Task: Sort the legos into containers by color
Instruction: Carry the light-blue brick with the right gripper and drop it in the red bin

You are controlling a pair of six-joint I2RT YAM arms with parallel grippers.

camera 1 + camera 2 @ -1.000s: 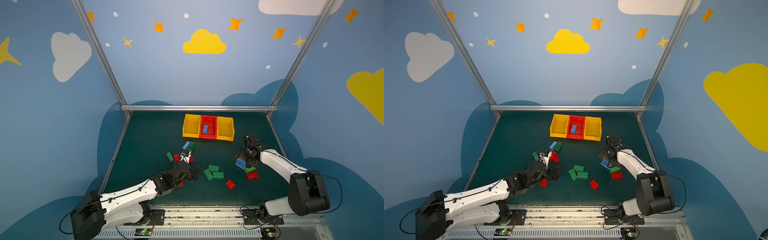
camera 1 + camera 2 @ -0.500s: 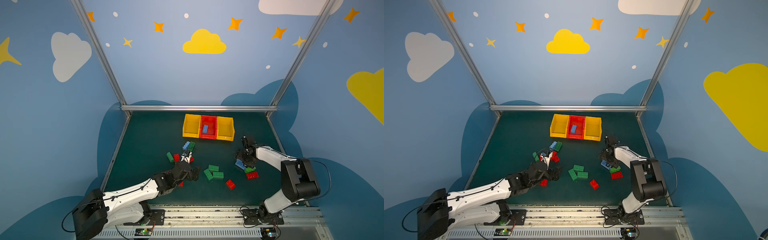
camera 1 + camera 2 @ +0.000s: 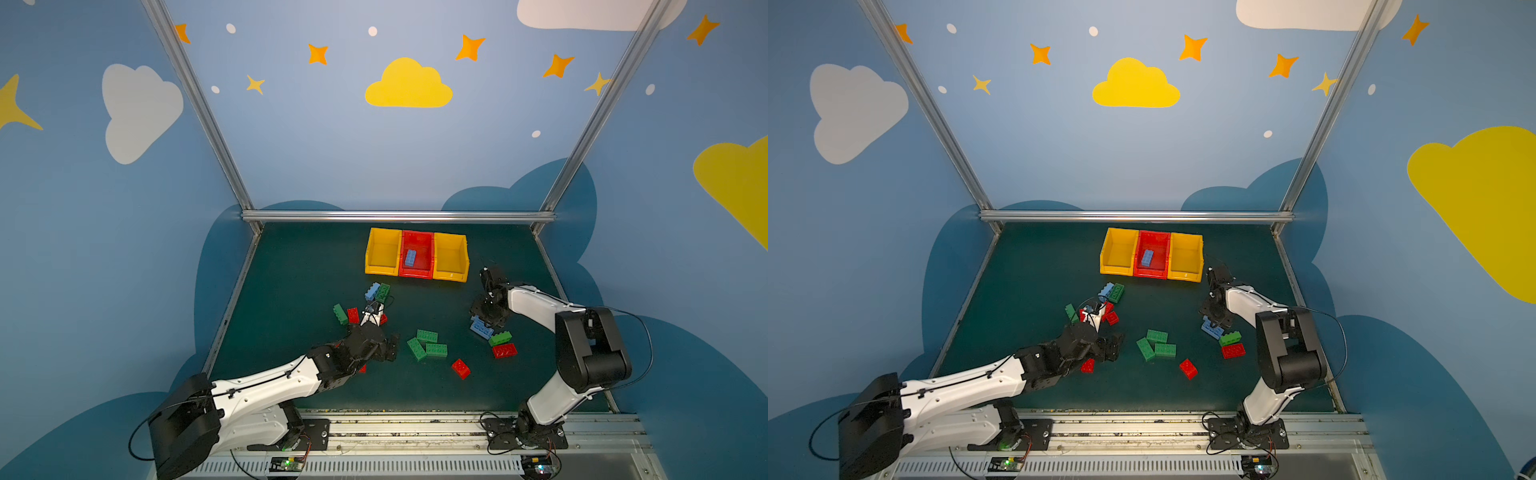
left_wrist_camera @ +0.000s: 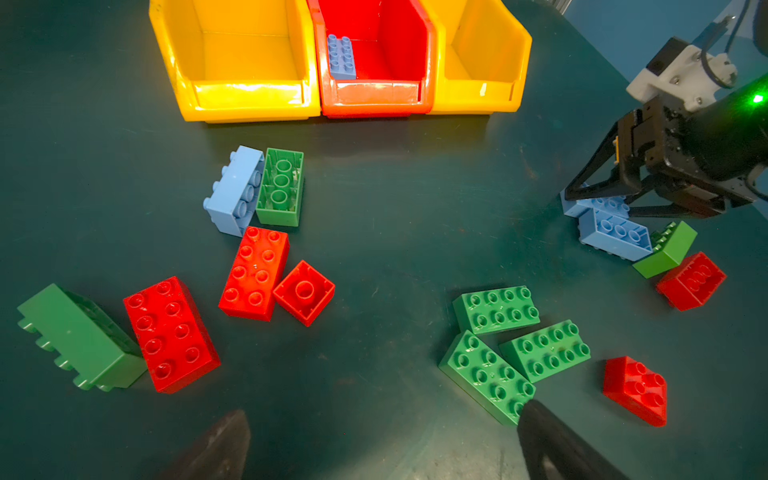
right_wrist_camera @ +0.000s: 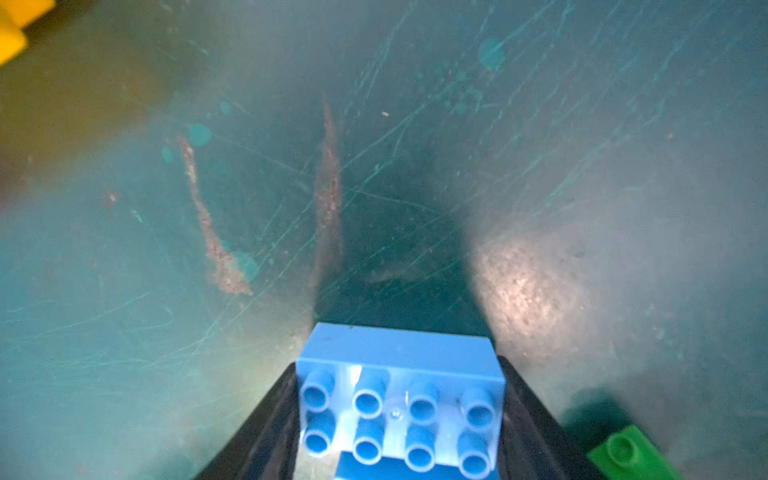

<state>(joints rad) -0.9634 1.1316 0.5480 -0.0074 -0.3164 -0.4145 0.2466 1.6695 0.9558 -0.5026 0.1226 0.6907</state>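
Observation:
Red, green and light blue legos lie scattered on the dark green mat. My right gripper (image 3: 484,321) (image 5: 399,415) is down at the mat, shut on a light blue lego (image 5: 399,361), one finger against each end. That lego lies partly on a second blue one (image 4: 615,239). My left gripper (image 4: 380,415) (image 3: 388,353) hovers open and empty, with one fingertip beside three green legos (image 3: 428,347). The containers (image 3: 415,272) stand in a row at the back, two yellow around one red. The red one holds a blue lego (image 3: 410,258).
A green lego (image 3: 500,338) and a red one (image 3: 504,350) lie next to the right gripper. A single red lego (image 3: 460,368) sits nearer the front. A mixed cluster (image 3: 376,293) lies just beyond the left gripper. Metal rails border the mat.
The right gripper's fingers have closed in on the light blue lego, and that arm's elbow has swung inward. The left arm has barely moved.

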